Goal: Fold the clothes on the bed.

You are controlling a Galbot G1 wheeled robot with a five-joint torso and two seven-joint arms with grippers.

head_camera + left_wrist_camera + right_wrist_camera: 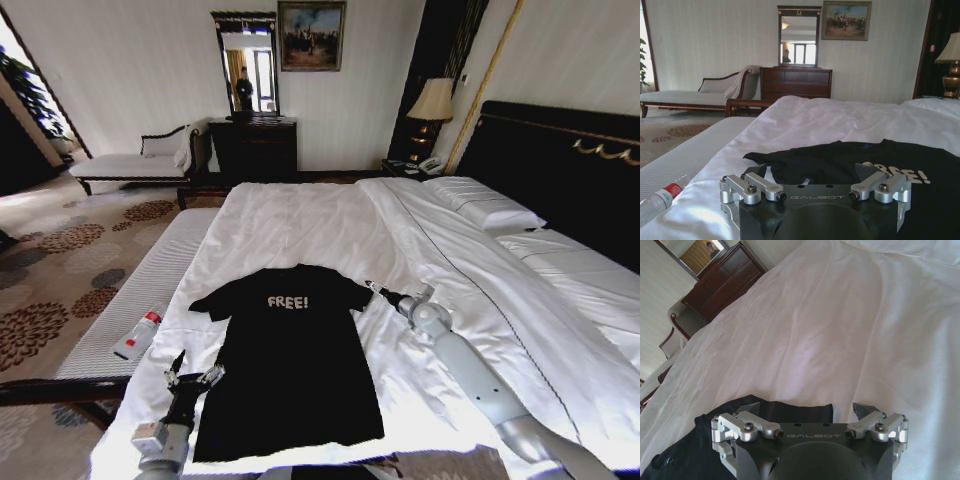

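Black "FREE!" T-shirt (290, 365) flat on bed (330, 225), collar toward far end, hem nearest robot. Left gripper (192, 377) spread wide at left hem; right gripper (372, 288) spread at right sleeve, both holding nothing.

White "FREE!" lettering stands on the chest of the black T-shirt (290, 360), ahead of the left gripper (193, 374). "GALBOT" is printed on the body of the left gripper and of the right gripper (807, 412).

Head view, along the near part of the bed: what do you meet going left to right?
Bottle → left gripper → black T-shirt → right gripper → pillows.
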